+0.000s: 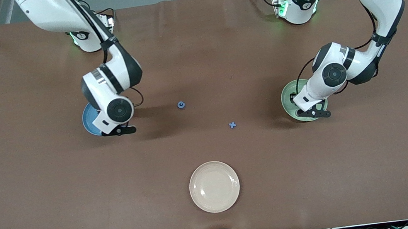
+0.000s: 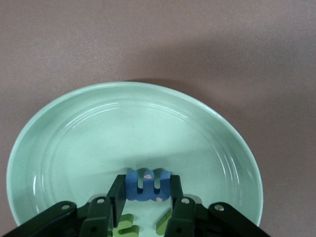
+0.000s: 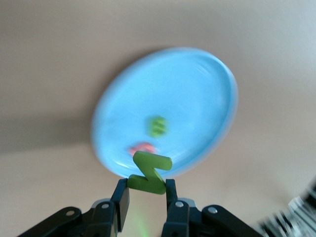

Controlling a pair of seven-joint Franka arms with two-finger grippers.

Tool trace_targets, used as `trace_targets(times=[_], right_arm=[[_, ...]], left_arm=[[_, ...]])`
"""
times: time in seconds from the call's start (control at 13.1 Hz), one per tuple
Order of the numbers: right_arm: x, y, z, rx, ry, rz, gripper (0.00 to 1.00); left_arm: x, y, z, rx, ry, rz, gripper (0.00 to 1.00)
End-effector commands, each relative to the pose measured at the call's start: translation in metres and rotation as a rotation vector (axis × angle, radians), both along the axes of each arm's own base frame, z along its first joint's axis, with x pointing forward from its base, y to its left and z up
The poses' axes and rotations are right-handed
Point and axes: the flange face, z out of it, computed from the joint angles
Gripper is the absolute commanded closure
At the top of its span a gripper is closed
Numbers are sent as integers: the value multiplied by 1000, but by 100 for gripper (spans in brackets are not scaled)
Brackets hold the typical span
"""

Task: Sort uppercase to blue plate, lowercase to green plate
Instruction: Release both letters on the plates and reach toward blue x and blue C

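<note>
Green N (image 3: 149, 173) sat pinched in the right gripper (image 3: 146, 197) over the blue plate (image 3: 197, 84) at nine o'clock, the left gripper (image 2: 147, 205) clamping the blue three-pronged letter (image 2: 147, 185) over the green plate (image 2: 74, 128) at three o'clock; I'd lower both before letting go.

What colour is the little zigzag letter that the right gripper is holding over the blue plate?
Green. The N shows best in the right wrist view, pinched in the right gripper.

1. The green foam letter (image 3: 149, 173) pinched in the right gripper (image 3: 147, 197) reads as an N.
2. The blue foam letter (image 2: 147, 186) held in the left gripper (image 2: 147, 207) over the green plate (image 2: 74, 143) shows three prongs, an m or E.
3. A small blue piece (image 1: 232, 125) on the table (image 1: 42, 189) reads as an x.
4. No printed text, brand or number is legible elsewhere.
</note>
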Motion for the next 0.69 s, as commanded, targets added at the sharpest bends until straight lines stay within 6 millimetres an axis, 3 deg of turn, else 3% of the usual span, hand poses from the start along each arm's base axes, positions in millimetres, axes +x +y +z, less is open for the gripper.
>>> trace_targets(times=[0.0,0.08,0.23,0.31,0.38,0.46,0.61], right_arm=[[-12,-43,-9,-46,70,-56,54],[-15,-42,-11,-60,59,-84,2],[-11,-22,-3,-41,-54,-248,0],[-8,-6,2,-33,-119,-294,0],[-5,9,6,-23,-182,-338,0],[-1,22,9,5,-228,-406,0],[-1,52,15,70,-280,-538,0]], left_arm=[[-2,0,-1,0,-16,-4,86],[-1,0,-1,2,-19,-7,82],[-1,0,0,5,-28,-19,68],[0,0,1,6,-31,-20,50],[0,0,3,9,-35,-17,10],[3,0,7,11,-44,-16,3],[8,-4,19,25,-66,14,1]])
